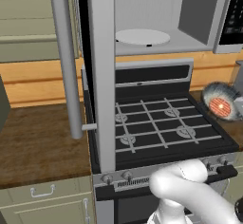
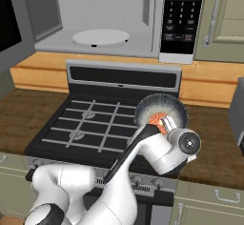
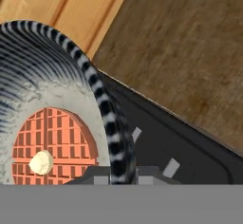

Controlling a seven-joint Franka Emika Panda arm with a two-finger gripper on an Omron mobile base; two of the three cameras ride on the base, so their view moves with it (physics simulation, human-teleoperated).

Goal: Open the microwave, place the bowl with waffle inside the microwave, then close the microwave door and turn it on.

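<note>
The microwave (image 1: pixel 156 9) hangs above the stove with its grey cavity showing and the white turntable (image 1: pixel 142 36) bare. The microwave door (image 1: pixel 102 76) stands swung out to the left, edge-on, with its bar handle (image 1: pixel 66 61) in front. The dark mesh-patterned bowl (image 2: pixel 159 107) is lifted and tilted over the stove's right side, with the orange-red waffle (image 2: pixel 156 118) inside it. My gripper (image 2: pixel 164 122) is shut on the bowl's rim (image 3: pixel 107 109). In the hand view, the fingertips (image 3: pixel 102 174) pinch that rim beside the waffle (image 3: pixel 52 142). The bowl (image 1: pixel 220 99) is at the right edge of the left base view.
The black stove (image 1: pixel 161 123) with grates lies below the bowl, between wooden counters (image 1: pixel 38 142). The microwave's button panel (image 2: pixel 181 16) is at the cavity's right, beside a beige cabinet door (image 2: pixel 224 19). A dark object (image 2: pixel 237 112) stands on the right counter.
</note>
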